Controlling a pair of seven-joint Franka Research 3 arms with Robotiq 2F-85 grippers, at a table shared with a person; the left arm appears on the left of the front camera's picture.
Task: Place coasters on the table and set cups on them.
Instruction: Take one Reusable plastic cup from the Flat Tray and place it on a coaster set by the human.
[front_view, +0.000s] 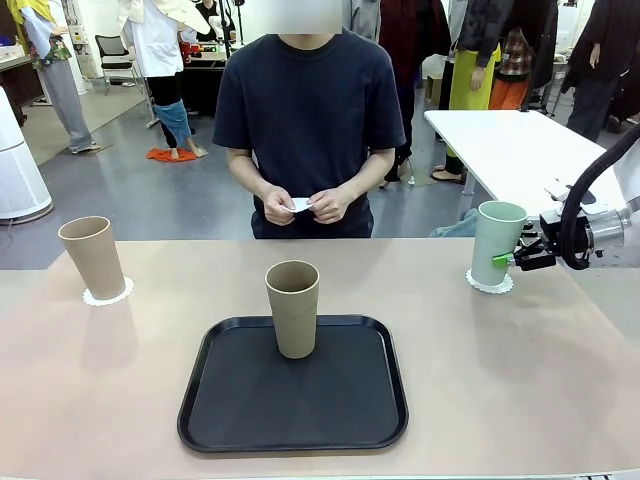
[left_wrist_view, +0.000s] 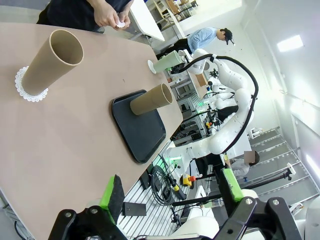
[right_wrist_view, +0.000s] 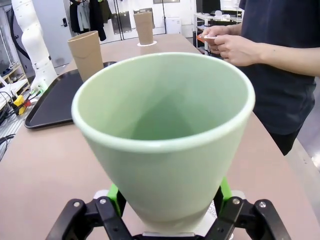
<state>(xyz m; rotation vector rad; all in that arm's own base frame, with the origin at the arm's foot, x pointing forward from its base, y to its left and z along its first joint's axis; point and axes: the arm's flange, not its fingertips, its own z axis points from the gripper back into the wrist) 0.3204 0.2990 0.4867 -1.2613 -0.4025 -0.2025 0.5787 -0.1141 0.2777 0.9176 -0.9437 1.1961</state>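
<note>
Right gripper (front_view: 512, 259) is clamped on the lower wall of the mint green cup (front_view: 497, 240). That cup is held upright just above the right coaster (front_view: 490, 285), near the right end of the table (front_view: 500, 380). Left gripper (left_wrist_view: 170, 189) has its fingers spread wide and holds nothing. 1 tan cup (front_view: 292, 308) stands in the black tray (front_view: 300, 410). The 2nd tan cup (front_view: 92, 257) sits on the left coaster (front_view: 107, 296). The person's hands (front_view: 300, 203) hold a small white piece.

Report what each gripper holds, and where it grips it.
Right gripper: the mint green cup, clamped on its lower wall near the base, held just above a coaster. Left gripper: open, holding nothing.
</note>
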